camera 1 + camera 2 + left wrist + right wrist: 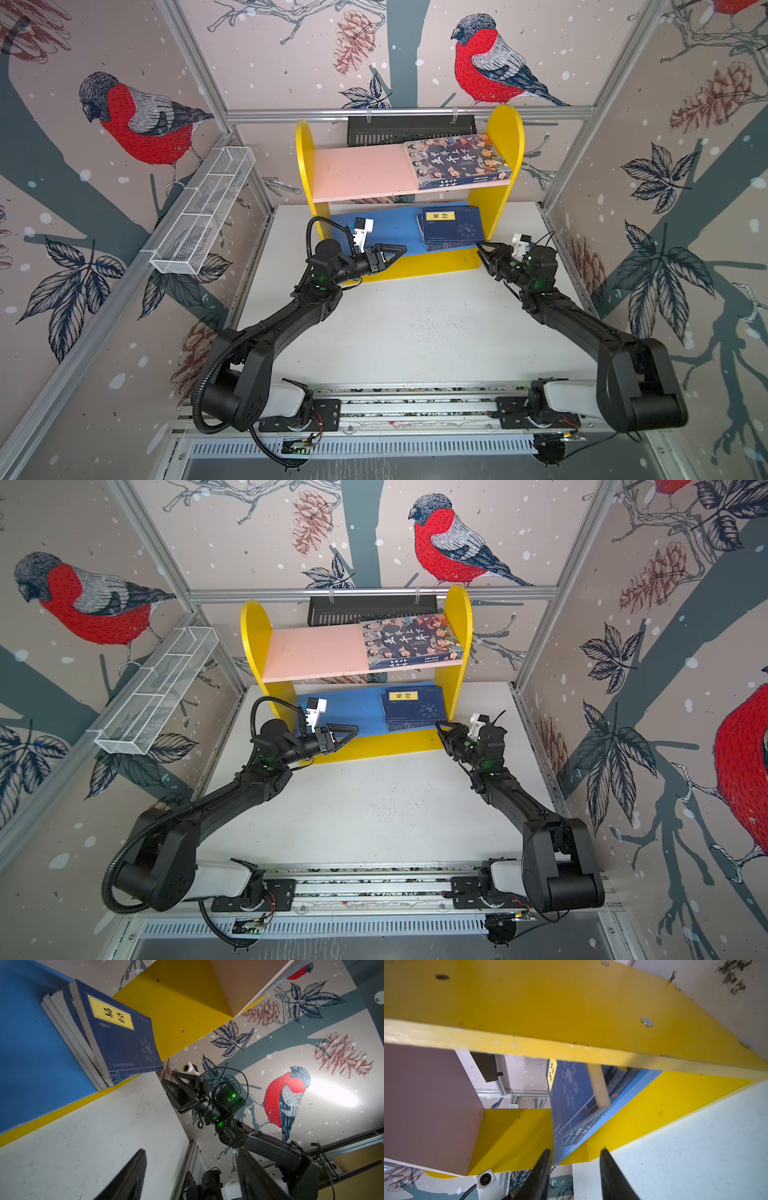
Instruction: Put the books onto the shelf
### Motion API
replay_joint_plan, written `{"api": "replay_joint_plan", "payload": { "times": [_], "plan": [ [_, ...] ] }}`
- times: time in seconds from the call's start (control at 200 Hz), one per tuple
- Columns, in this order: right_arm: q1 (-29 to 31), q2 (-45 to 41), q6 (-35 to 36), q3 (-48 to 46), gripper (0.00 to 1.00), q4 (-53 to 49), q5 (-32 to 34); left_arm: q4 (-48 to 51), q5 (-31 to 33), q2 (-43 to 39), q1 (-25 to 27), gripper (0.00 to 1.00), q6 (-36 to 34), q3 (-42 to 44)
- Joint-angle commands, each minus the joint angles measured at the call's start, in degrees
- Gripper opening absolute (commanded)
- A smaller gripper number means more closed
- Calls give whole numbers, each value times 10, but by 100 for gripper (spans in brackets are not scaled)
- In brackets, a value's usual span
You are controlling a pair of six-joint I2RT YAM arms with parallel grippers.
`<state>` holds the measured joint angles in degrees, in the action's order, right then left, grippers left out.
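The shelf stands at the back of the table, with yellow sides, a pink upper board and a blue lower board. A thick book with a cartoon-people cover lies flat on the right of the pink board. Thin navy books with a yellow label are stacked on the right of the blue board. My left gripper is open and empty at the shelf's front edge, left of the stack. My right gripper is open just off the stack's front right corner, holding nothing.
A white wire mesh basket hangs on the left wall rail. A black slotted tray hangs behind the shelf. The white table stretches from the shelf to the arms' base rail.
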<state>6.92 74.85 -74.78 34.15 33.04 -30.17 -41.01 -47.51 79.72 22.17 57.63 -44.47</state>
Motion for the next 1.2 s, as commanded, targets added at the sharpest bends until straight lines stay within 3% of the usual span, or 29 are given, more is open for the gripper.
{"api": "replay_joint_plan", "payload": {
  "times": [0.0,0.58,0.926,1.196],
  "plan": [
    [11,-1,3,0,38,7,22,35,29,16,7,68,-52,-18],
    [15,63,-15,26,30,52,37,131,172,107,64,64,-38,-113],
    [2,102,-17,48,18,67,22,112,163,145,67,63,-35,-124],
    [-15,107,-5,55,14,53,6,89,147,167,66,62,-19,-149]
  ]
}}
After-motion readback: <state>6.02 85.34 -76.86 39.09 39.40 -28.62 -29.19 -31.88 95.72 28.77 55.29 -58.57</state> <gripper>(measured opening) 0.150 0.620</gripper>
